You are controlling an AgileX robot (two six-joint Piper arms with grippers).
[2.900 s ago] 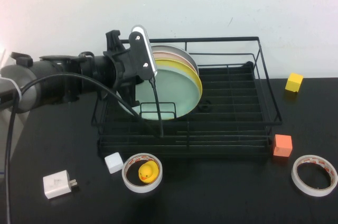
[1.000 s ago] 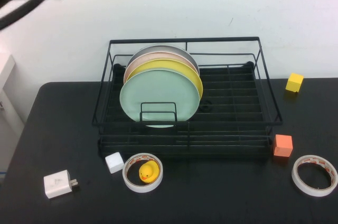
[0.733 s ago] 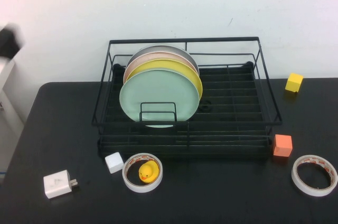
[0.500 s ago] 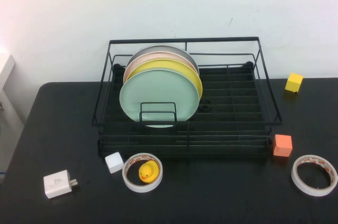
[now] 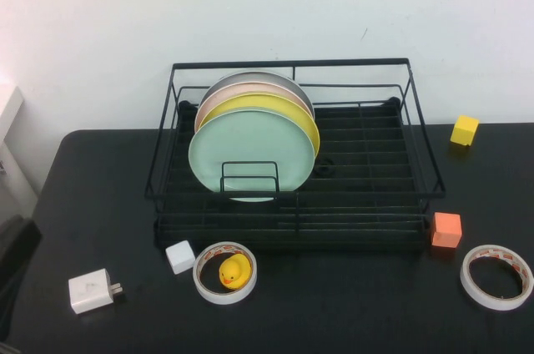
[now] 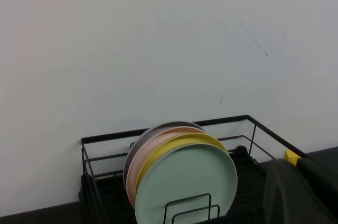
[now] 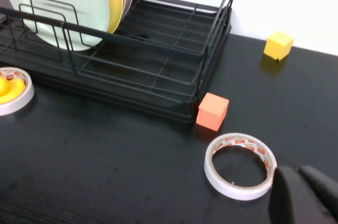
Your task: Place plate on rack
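The plate point(image 5: 250, 152) stands upright in the rack point(image 5: 367, 195), at the front of a row of plates with the yellow plate point(image 5: 288, 108) right behind it, and its lower edge sits behind the rack's small wire loop point(image 5: 249, 177). Nothing is holding it, so the placing looks done, with little or nothing left to do.

The left gripper point(image 6: 301, 184) is well clear of the rack, looking at it from a distance, fingers together and empty. The right gripper point(image 7: 303, 195) hangs well above the table out past the rack's right end, well clear of a roll of tape point(image 7: 240, 166), fingers pressed together, holding nothing.

In front of the rack, an orange cube point(image 5: 446, 230) sits off its right corner, and a rubber duck point(image 5: 234, 270) sits inside another tape roll point(image 5: 224, 273) off its left corner.
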